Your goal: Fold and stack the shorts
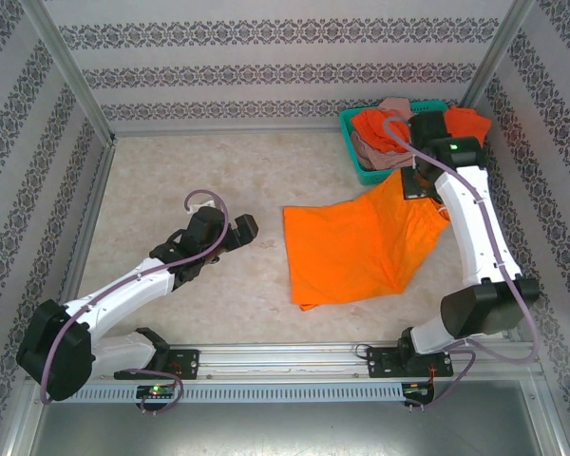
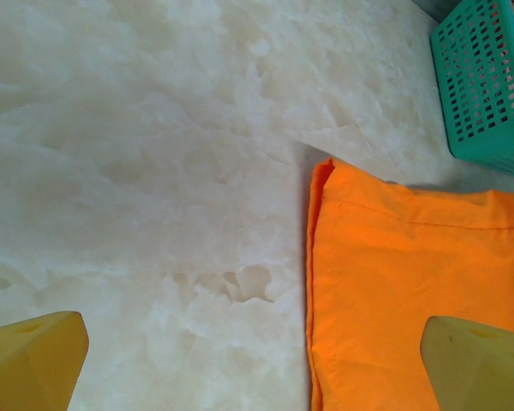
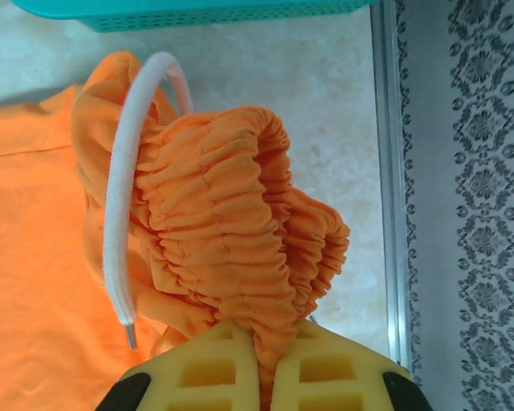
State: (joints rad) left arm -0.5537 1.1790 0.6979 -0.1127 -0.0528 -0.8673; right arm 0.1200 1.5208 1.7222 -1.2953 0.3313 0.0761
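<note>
- My R gripper (image 3: 261,347) clamps bright orange cloth shorts (image 3: 223,214) by gathered waistband.
- My L gripper (image 2: 255,364) spread wide above pale tabletop (image 2: 154,171), beside shorts' edge.

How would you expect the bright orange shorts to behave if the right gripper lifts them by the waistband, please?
Probably floppy: the orange shorts lie flat and creased, and the waistband bunches in the right gripper. Likely light, since the cloth looks thin. The loose white drawstring may dangle or snag.
</note>
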